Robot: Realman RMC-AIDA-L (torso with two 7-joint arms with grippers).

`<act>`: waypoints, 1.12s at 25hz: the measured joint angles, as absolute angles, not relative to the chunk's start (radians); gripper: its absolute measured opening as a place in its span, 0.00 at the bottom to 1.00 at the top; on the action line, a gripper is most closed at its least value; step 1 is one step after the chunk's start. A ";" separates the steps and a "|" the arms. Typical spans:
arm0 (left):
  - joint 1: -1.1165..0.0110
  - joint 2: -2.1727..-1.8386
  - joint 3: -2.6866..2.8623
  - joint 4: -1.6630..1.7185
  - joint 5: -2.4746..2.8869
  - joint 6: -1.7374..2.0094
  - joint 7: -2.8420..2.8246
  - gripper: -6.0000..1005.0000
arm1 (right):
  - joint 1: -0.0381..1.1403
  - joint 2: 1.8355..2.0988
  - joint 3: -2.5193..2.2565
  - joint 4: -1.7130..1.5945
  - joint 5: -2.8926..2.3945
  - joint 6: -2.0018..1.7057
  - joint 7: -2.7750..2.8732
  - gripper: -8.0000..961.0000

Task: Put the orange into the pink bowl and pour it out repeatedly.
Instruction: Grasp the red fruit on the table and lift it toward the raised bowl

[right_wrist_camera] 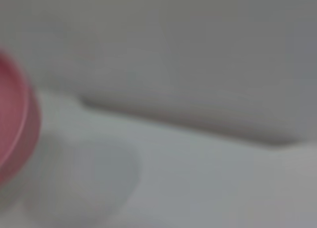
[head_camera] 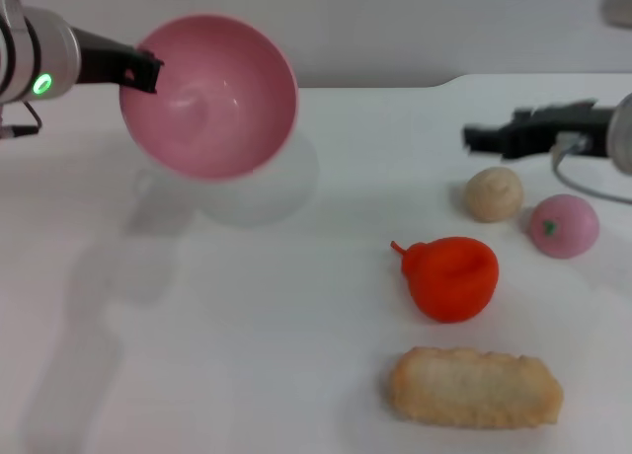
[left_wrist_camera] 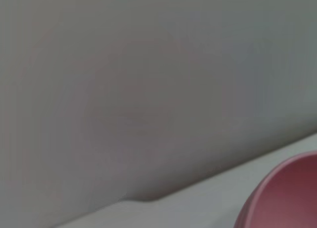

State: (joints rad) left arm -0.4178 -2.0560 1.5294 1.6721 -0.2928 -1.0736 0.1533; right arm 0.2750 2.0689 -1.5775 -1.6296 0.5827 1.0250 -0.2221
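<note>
The pink bowl (head_camera: 212,99) hangs above the table's far left, tipped on its side with its empty inside facing forward. My left gripper (head_camera: 143,69) is shut on its rim. A slice of the pink bowl (left_wrist_camera: 290,198) shows in the left wrist view, and the edge of the pink bowl (right_wrist_camera: 15,124) shows in the right wrist view. The red pear-shaped toy (head_camera: 451,276) lies on the white table right of centre, its stem pointing left. My right gripper (head_camera: 482,136) hovers behind it at the far right, pointing left, with nothing in it.
A beige lumpy ball (head_camera: 494,192) and a pink ball with a green mark (head_camera: 563,225) sit just behind the red pear-shaped toy. A breaded oblong toy (head_camera: 474,387) lies in front of it. The table's back edge meets a grey wall.
</note>
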 joint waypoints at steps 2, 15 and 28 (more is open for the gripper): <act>-0.421 -2.056 1.523 1.670 -0.293 -1.067 0.158 0.05 | 0.307 2.069 -1.577 -1.612 0.583 1.106 -0.203 0.69; -0.473 -2.056 1.492 1.611 -0.302 -1.045 0.195 0.05 | 0.357 2.075 -1.667 -1.478 0.570 1.253 -0.118 0.61; -0.480 -2.054 1.492 1.611 -0.304 -1.048 0.200 0.05 | 0.408 2.075 -1.721 -1.375 0.560 1.191 -0.166 0.53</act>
State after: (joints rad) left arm -0.4803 -2.0541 1.4922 1.6105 -0.3040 -1.0475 0.2000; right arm 0.4082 2.0749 -1.7212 -1.3746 0.5598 1.1912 -0.1663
